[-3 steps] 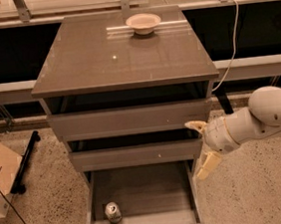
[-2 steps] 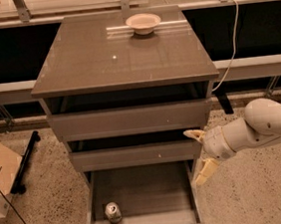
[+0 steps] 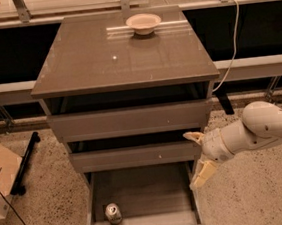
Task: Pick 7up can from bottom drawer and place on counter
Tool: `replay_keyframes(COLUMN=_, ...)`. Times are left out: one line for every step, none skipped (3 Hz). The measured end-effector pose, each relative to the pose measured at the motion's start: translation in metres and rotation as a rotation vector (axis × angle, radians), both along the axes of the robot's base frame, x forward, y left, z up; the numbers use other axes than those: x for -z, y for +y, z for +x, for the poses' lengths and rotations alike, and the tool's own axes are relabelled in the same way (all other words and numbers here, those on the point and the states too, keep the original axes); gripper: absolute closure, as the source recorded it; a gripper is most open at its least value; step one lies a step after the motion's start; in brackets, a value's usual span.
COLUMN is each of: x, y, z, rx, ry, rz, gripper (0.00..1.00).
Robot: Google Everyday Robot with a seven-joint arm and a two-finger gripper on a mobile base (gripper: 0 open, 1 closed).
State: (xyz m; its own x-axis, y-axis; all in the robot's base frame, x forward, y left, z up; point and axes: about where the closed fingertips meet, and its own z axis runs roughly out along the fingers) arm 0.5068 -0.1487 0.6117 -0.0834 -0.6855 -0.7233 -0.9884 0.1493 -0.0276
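Glossy counter (image 3: 100,63), metallic 7up can (image 3: 113,213), smooth-plastic gripper (image 3: 198,154) by bottom drawer (image 3: 139,195)

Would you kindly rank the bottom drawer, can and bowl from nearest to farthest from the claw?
The claw hangs open beside the bottom drawer.
1. The bottom drawer, alongside.
2. The can, its front left.
3. The bowl, back of the counter.

Claw (image 3: 198,156) beside bottom drawer (image 3: 145,197); arm (image 3: 268,128) cropped at right.
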Motion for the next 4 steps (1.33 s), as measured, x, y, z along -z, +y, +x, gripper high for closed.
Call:
replay_keyframes(x=0.031, y=0.015, z=0.002, rx=0.0, ry=-0.002, rz=0.018, gripper=0.0)
replay_keyframes(x=0.066, y=0.034, z=0.005, rx=-0.003, ry=-0.004, rz=0.045, gripper=0.0)
replay_keyframes(x=0.105, y=0.052, z=0.007, rx=0.003, ry=0.002, rz=0.087, gripper=0.0)
replay_keyframes(x=0.106, y=0.052, z=0.007, rx=0.004, ry=0.002, rz=0.087, gripper=0.0)
